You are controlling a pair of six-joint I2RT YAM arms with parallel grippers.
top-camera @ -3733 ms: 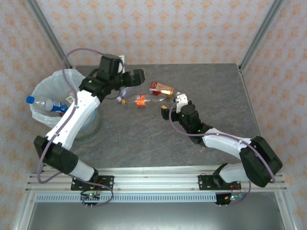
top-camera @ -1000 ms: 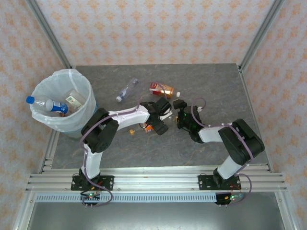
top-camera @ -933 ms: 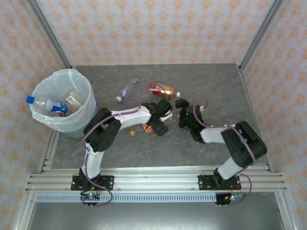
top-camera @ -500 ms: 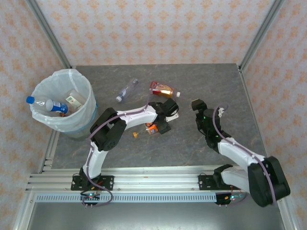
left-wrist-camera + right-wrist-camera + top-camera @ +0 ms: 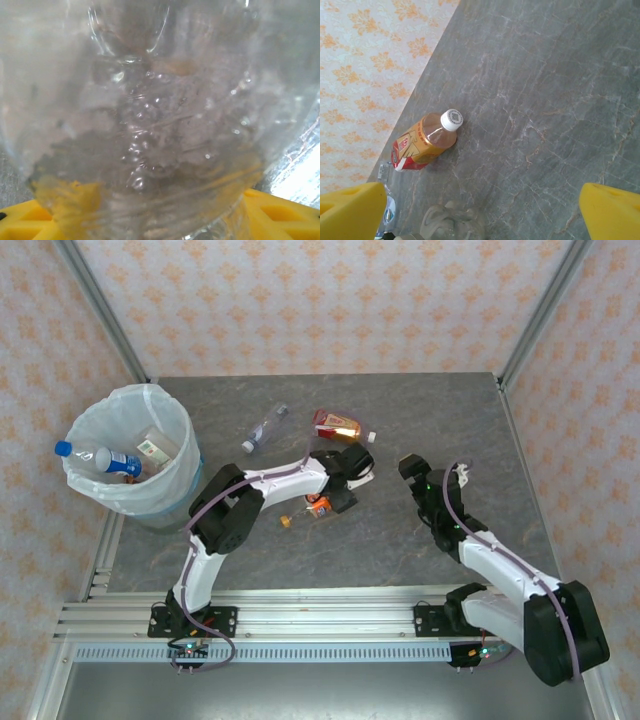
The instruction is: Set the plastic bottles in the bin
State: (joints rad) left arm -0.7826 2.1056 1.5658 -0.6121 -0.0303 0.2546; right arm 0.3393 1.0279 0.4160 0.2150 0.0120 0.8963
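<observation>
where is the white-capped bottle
Top view: the white-capped bottle lies far middle of the table, right of a clear bottle, just beyond the left gripper.

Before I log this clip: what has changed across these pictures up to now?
The left gripper swung from near the bin to mid-table and now has the orange-labelled bottle between its fingers; that bottle has shifted toward the near edge. The right gripper, open, drew back rightward, away from the red-labelled bottle. The bin, its contents and the red-labelled bottle stayed put.
</observation>
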